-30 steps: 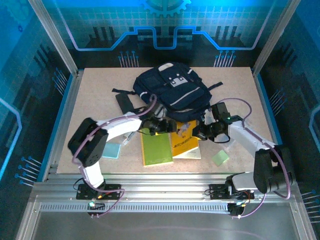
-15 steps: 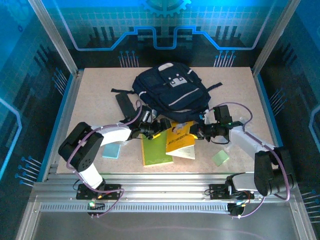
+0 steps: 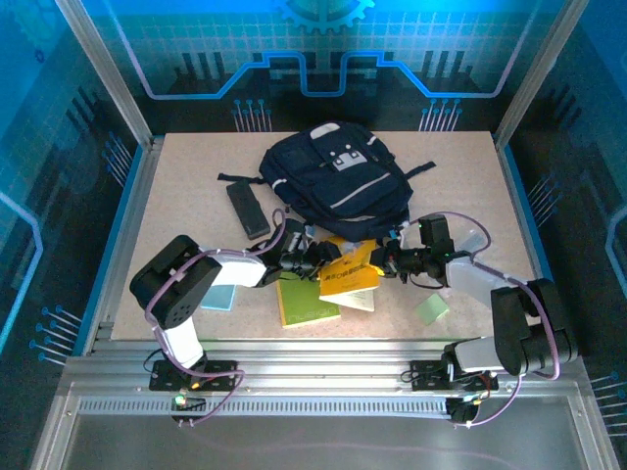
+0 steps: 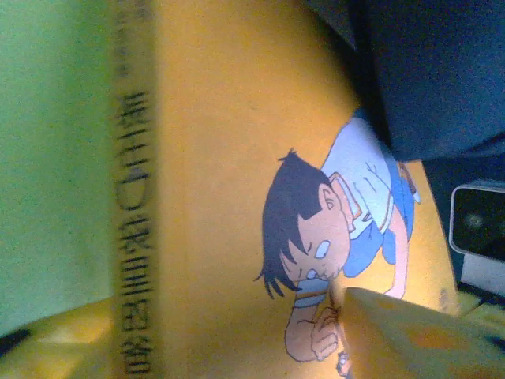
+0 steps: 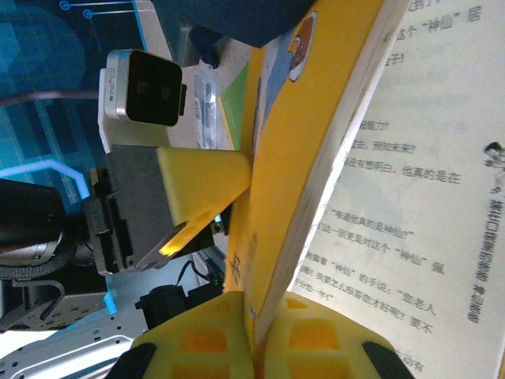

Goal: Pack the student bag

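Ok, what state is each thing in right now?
student bag: lying flat, front up; zip unclear.
yellow book: open, front part lifted off its pages.
green book: closed, lying flat.
black case: lying flat, untouched.
right gripper: shut on the yellow book.
left gripper: finger against the book's cover; jaws unclear.

Your left gripper (image 3: 320,260) has moved in to the right, and one of its fingers (image 5: 207,185) now touches the cover of the yellow book (image 3: 350,277). Your right gripper (image 3: 380,261), clamped on that book's edge, has travelled left with it. The book lay square beside the green book (image 3: 306,302) a second ago and is now turned, overlapping its upper right corner. The black case (image 3: 248,209), partly hidden by the left arm before, now shows whole.
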Controlling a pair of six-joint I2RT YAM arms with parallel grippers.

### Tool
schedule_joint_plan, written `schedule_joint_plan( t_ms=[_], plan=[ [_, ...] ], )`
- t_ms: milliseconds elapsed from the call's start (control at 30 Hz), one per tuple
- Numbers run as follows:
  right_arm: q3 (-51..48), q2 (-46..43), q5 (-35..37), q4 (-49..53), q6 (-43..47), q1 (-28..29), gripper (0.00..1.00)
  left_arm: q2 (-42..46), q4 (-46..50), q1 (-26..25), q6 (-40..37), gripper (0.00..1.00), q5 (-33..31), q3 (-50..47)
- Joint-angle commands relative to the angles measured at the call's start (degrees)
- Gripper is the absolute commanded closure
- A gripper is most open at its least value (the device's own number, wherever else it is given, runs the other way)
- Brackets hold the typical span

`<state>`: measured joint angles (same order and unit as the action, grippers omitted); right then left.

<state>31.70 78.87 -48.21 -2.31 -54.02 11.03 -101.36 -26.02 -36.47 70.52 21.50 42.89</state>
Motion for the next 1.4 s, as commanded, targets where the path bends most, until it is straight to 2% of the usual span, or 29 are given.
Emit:
schedule_joint_plan(
  t_ms=[0,100,200,267,300,333,400,433,567,667,767,933,1133,1367],
  plan=[
    [1.06,-0.03,-2.53,-2.84,1.99,-0.60,1.00,2.40,-1.88,-0.38,-0.42,0.62,1.04,0.15],
    [2.76,-0.59,-1.31,1.28,4.12,-0.61,1.00,5.81,4.77,0.24,-4.58,0.79,-0.45,0.77],
    [4.81,-1.31,-0.35,5.68,6.56,-0.36,1.00,9.58,11.51,1.03,-8.39,0.88,-2.42,1.54],
    [5.96,-2.07,0.67,7.94,7.58,0.03,0.95,11.95,15.99,1.73,-10.90,0.99,-3.75,2.13],
    [6.53,-2.38,1.23,8.83,7.95,0.24,0.88,13.13,17.34,2.20,-11.83,1.00,-4.34,2.45],
    [7.11,-2.51,1.58,9.73,8.23,0.40,0.76,14.10,18.02,2.58,-12.36,1.00,-4.80,2.62],
    [8.90,-2.84,2.67,12.68,9.22,0.84,0.34,15.99,18.92,4.01,-13.10,1.00,-5.39,3.06],
    [9.89,-2.93,3.41,14.69,9.90,0.96,0.25,16.87,19.50,4.60,-13.37,1.00,-5.59,3.40],
    [14.72,-4.04,6.79,21.35,12.31,0.95,0.01,20.90,23.41,7.89,-16.67,1.00,-6.96,6.37],
    [18.02,-4.58,9.64,22.65,12.02,1.32,0.00,23.22,24.45,10.42,-19.22,1.00,-10.23,8.87],
    [21.69,-3.83,12.47,21.31,9.26,2.93,0.00,23.51,21.28,12.26,-20.60,1.00,-15.41,11.21],
    [25.98,-1.17,18.67,15.33,0.92,8.56,0.00,20.57,11.07,13.42,-21.30,1.00,-25.84,14.28],
    [25.48,3.74,23.47,0.90,-14.02,12.68,0.00,13.14,0.72,13.98,-16.24,1.00,-29.42,17.60],
    [21.02,7.45,30.19,-20.57,-29.16,17.29,0.00,10.85,-10.91,13.37,-8.63,1.00,-34.42,13.61]
  ],
)
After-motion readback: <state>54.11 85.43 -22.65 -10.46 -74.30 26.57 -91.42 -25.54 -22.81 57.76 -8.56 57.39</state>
